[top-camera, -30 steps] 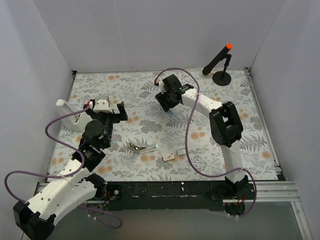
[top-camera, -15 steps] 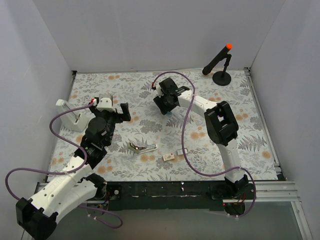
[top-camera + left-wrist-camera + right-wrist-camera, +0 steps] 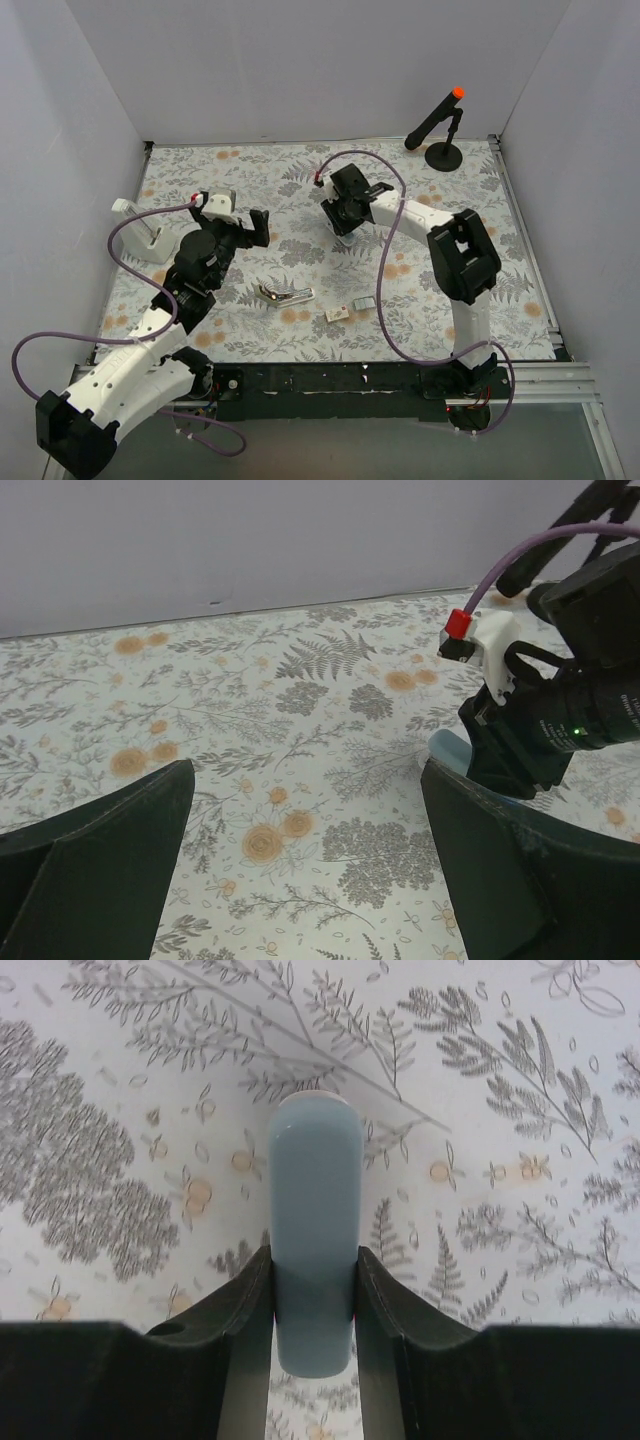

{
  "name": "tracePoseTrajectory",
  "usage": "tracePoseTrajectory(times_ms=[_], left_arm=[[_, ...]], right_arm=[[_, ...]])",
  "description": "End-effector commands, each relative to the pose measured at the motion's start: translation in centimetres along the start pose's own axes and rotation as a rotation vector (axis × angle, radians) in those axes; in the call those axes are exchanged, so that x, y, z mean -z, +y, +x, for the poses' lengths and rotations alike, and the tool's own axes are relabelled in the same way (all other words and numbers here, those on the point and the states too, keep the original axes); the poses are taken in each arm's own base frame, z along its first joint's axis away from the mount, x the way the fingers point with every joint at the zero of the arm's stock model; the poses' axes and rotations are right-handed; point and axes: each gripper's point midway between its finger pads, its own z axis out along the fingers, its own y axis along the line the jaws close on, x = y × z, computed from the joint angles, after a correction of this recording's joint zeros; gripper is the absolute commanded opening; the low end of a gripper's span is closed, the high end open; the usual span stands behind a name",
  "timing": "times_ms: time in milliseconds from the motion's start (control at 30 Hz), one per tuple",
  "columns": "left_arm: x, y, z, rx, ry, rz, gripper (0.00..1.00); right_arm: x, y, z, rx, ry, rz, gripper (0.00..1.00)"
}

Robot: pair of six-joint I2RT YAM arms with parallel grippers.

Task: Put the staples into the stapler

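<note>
Since a second ago, the left tool (image 3: 307, 810) has slid a little toward the centre of the top view. The right tool (image 3: 312, 1260) has come down from the upper centre toward the middle, and its fingers have drawn in.

At the left of the frame, the left tool hangs above the flowered worktop (image 3: 500, 260) with its fingers spread as wide as they go, holding nothing. Lower centre lies a small silver metal piece (image 3: 283, 295); what it is cannot be told. Just right of it sit the staples (image 3: 363, 302) in their tiny tray, with the beige box (image 3: 337, 314) beside them. Both are well apart from either tool.

Further right and higher, the right tool has both fingers pressed against the sides of a pale blue rounded bar, most likely the stapler (image 3: 312, 1180). Whether it is lifted or resting on the worktop cannot be told.

The step in hand looks like securing the stapler. Next it probably needs steadying and opening, and the free left tool would then go for the staples.
</note>
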Motion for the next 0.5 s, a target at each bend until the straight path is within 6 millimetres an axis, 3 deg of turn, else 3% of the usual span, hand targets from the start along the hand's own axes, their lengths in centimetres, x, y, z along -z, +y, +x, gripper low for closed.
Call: tracePoseTrajectory(times_ms=[0, 33, 67, 100, 133, 333, 400, 433, 467], left_arm=[[0.3, -3.3, -0.9, 0.023, -0.012, 0.199, 0.98], [0.4, -3.9, -1.0, 0.025, -0.015, 0.235, 0.98], [0.6, -4.5, -1.1, 0.027, -0.017, 0.271, 0.98], [0.8, -5.0, -1.1, 0.021, -0.017, 0.306, 0.98], [1.4, -6.6, -1.0, 0.012, -0.014, 0.402, 0.98], [4.7, -10.9, -1.0, -0.081, -0.035, 0.729, 0.98], [6.6, -12.4, -0.6, -0.13, -0.049, 0.871, 0.98], [7.3, -12.8, -0.8, -0.143, -0.061, 0.913, 0.98], [8.4, -13.4, -0.5, -0.15, -0.062, 0.981, 0.98]], right_arm=[[7.0, 1.6, -3.9, 0.025, -0.245, -0.08, 0.01], [9.7, 2.0, -5.0, 0.04, -0.319, -0.101, 0.01], [10.8, 3.0, -5.1, 0.053, -0.355, -0.151, 0.01], [11.0, 3.7, -3.9, 0.064, -0.373, -0.185, 0.01], [13.8, 4.2, -4.6, 0.086, -0.449, -0.211, 0.01], [20.7, 7.9, -2.2, 0.205, -0.632, -0.397, 0.01], [22.2, 8.9, -1.3, 0.245, -0.667, -0.447, 0.01], [23.8, 9.3, -1.2, 0.269, -0.707, -0.46, 0.01], [24.0, 9.9, -0.3, 0.287, -0.705, -0.496, 0.01]])
